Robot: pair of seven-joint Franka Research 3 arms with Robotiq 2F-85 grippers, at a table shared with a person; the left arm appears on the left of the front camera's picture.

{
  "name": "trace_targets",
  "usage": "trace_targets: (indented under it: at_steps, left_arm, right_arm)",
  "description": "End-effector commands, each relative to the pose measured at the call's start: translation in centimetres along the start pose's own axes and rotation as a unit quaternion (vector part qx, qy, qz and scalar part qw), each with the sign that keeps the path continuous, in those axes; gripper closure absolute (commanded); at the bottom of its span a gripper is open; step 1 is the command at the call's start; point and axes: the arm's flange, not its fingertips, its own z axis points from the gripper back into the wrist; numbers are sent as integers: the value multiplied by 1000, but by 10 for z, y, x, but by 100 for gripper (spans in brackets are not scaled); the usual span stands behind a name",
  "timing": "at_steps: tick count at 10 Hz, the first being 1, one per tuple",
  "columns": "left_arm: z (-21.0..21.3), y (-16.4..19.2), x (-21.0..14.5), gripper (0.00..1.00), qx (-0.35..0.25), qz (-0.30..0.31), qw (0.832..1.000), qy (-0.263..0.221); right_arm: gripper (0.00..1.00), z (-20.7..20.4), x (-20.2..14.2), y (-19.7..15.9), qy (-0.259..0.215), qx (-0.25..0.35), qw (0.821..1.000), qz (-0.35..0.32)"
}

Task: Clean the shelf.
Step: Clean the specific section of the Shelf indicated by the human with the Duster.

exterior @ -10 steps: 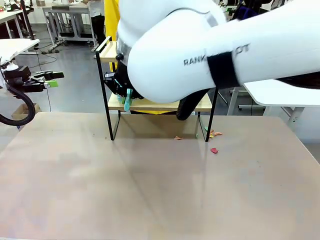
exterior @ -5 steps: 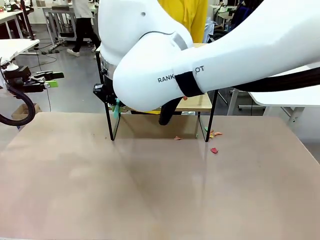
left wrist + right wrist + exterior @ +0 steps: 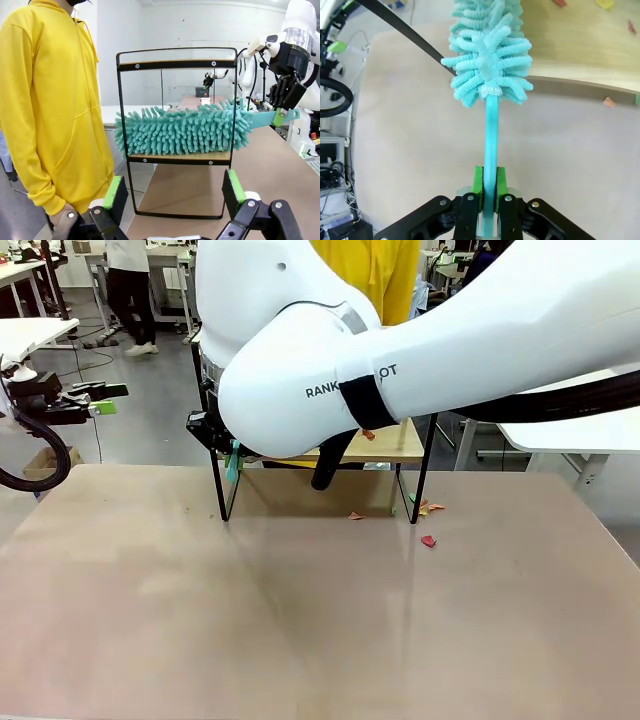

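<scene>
right gripper (image 3: 488,182) is clenching the handle of the teal duster (image 3: 490,45), laying its head along the lower board of the shelf (image 3: 580,45) to sweep scraps (image 3: 368,435) off | left gripper (image 3: 172,192) is hanging released off the shelf end, clear of the sweep

Shelf (image 3: 177,64): light wood boards, matt and smooth; thin black metal frame.
Duster (image 3: 182,131) head: shaggy teal chenille cloth, just ahead of the right gripper (image 3: 488,187).
Duster handle (image 3: 490,135): smooth teal plastic, between that gripper's matt green pads (image 3: 478,182).
Table (image 3: 300,620): beige, matt, faint sheen.
Right arm (image 3: 480,330) shell: glossy white plastic.
Hoodie (image 3: 45,100): yellow cloth, matt.
</scene>
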Motion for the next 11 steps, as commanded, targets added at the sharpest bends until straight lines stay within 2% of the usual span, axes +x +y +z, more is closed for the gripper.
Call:
trace_targets:
  at_steps: [1,4,9,10,11]
  left_arm:
    - [0,-2,4,0,-1,-7,1000,-1]
    - [0,-2,4,0,-1,-7,1000,-1]
    - [0,-2,4,0,-1,-7,1000,-1]
    - [0,-2,4,0,-1,-7,1000,-1]
    - [0,-2,4,0,-1,-7,1000,-1]
  right_arm:
    - [87,2,8,-25,27,-20,999,-18]
    - [87,17,8,-107,52,-46,996,-61]
    - [87,70,4,-249,48,-100,981,-160]
    - [87,83,-1,-262,36,-106,980,-162]
    - [87,93,-5,-259,11,-85,987,-139]
